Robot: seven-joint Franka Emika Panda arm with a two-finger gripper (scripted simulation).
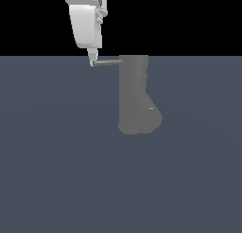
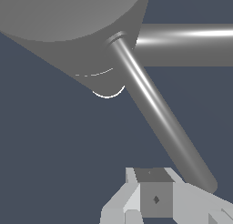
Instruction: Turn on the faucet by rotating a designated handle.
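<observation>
The faucet (image 1: pixel 134 92) is a matte grey column that widens to a lobed base; in the wrist view its round top (image 2: pixel 59 22) fills one corner. The handle (image 1: pixel 108 62) is a thin light-grey rod sticking out sideways from the column's top toward the exterior view's left. In the wrist view the handle (image 2: pixel 157 109) runs slanting from the column down to my fingers. My white gripper (image 1: pixel 93 61) comes down from above, its fingertips right at the rod's free end. The gripper (image 2: pixel 154 191) looks shut with nothing held, beside the rod's tip.
A second, thicker grey bar (image 2: pixel 191 43) of the faucet juts out from under the column's top in the wrist view. A flat dark blue-grey floor (image 1: pixel 56 170) lies all around the faucet.
</observation>
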